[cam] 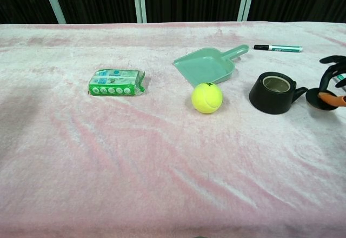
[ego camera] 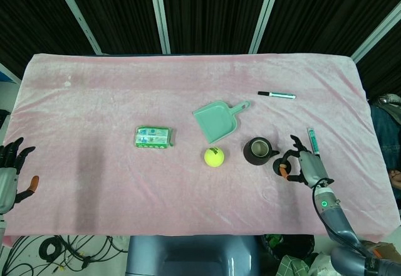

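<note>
My right hand (ego camera: 305, 166) (cam: 332, 84) is at the right side of the table and pinches a small black round lid (ego camera: 280, 165) (cam: 315, 98) between thumb and fingers. The lid hangs just right of the black pot (ego camera: 257, 151) (cam: 274, 92), close to its spout. That pot stands open-topped on the pink cloth (ego camera: 100, 100). My left hand (ego camera: 9, 170) shows only in the head view, at the far left edge off the table, fingers spread and holding nothing.
A yellow tennis ball (ego camera: 213, 157) (cam: 207, 98) lies left of the pot, a green dustpan (ego camera: 217, 120) (cam: 208, 67) behind it. A green packet (ego camera: 153, 137) (cam: 115, 81) lies further left. A black-capped marker (ego camera: 276, 94) (cam: 278, 47) and a green marker (ego camera: 311, 142) lie at the right.
</note>
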You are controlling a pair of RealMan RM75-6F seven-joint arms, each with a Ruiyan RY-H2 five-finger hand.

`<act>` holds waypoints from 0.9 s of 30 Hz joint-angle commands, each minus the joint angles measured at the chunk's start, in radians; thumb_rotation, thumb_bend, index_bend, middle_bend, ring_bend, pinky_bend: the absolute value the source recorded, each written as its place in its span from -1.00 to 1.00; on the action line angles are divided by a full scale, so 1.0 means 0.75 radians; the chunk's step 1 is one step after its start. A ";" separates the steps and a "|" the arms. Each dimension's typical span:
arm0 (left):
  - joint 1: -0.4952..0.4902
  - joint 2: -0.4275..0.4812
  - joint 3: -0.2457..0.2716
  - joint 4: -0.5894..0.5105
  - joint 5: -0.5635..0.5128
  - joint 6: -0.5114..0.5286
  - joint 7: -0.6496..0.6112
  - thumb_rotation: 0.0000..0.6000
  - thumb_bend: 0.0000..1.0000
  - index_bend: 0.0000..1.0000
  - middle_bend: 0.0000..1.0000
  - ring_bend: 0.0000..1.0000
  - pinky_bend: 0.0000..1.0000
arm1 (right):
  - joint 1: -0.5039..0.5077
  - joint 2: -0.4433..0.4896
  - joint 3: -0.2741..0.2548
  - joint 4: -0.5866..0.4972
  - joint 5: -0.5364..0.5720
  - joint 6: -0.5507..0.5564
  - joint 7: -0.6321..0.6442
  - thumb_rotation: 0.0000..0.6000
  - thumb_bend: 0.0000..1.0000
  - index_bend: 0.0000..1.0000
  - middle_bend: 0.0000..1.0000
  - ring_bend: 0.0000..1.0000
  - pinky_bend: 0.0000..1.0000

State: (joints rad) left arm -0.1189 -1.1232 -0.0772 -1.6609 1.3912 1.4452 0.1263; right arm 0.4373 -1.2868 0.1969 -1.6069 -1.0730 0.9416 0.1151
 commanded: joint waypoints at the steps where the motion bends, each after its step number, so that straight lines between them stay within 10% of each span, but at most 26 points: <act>1: 0.001 0.000 0.000 0.000 0.000 0.002 -0.002 1.00 -0.23 -0.68 -0.99 -1.00 -1.00 | 0.014 0.046 0.039 -0.050 -0.003 0.022 -0.019 1.00 -0.36 0.16 -0.97 -0.74 -0.64; 14: -0.001 0.003 0.000 0.002 0.002 -0.002 -0.008 1.00 -0.23 -0.68 -0.99 -1.00 -1.00 | 0.274 0.080 0.155 -0.048 0.323 -0.196 -0.225 1.00 -0.36 0.16 -0.97 -0.74 -0.64; 27: -0.004 0.008 -0.002 0.003 -0.002 -0.011 -0.019 1.00 -0.23 -0.68 -0.99 -1.00 -1.00 | 0.432 -0.029 0.123 0.062 0.595 -0.232 -0.367 1.00 -0.36 0.16 -0.97 -0.74 -0.64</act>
State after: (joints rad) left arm -0.1220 -1.1175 -0.0789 -1.6583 1.3900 1.4375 0.1127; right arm 0.7512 -1.2969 0.2972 -1.5733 -0.6407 0.7695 -0.1510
